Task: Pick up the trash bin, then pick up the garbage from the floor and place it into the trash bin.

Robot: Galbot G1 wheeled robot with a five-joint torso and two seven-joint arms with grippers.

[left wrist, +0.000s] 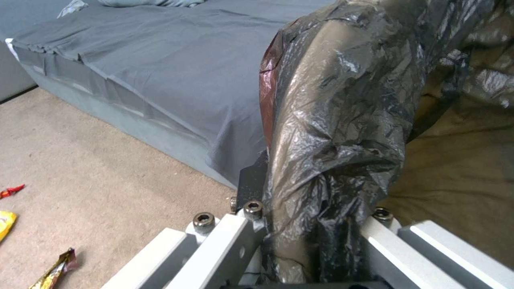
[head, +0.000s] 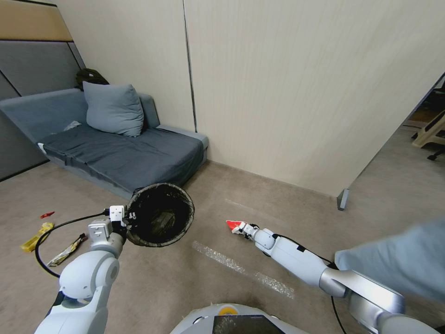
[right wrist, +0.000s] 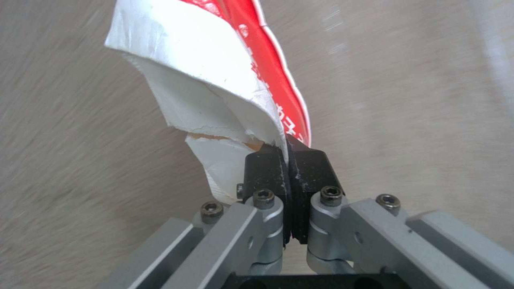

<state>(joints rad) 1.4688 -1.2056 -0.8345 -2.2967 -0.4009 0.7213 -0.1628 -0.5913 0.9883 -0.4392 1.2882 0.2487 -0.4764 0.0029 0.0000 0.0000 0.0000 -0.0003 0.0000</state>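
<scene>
The trash bin [head: 160, 214], round with a black bag liner [left wrist: 332, 120] over its rim, hangs off the floor in front of the sofa. My left gripper [head: 130, 217] is shut on its rim, the liner pinched between the fingers. To the right, my right gripper [head: 242, 228] is shut on a red-and-white crumpled wrapper [head: 234, 226], held above the carpet; the wrapper [right wrist: 230, 80] sticks out from the closed black pads [right wrist: 265, 166]. More garbage lies on the floor at the left: a yellow packet [head: 36, 236], a dark snack packet [head: 67, 250] and a small red scrap [head: 46, 215].
A grey sofa [head: 116, 153] with a cushion stands behind the bin, against a beige wall panel [head: 301, 93]. A black cable [head: 55, 227] loops over the floor by my left arm. A strip of clear wrap [head: 241, 269] lies on the carpet ahead. A blurred grey-blue shape [head: 398, 264] fills the right edge.
</scene>
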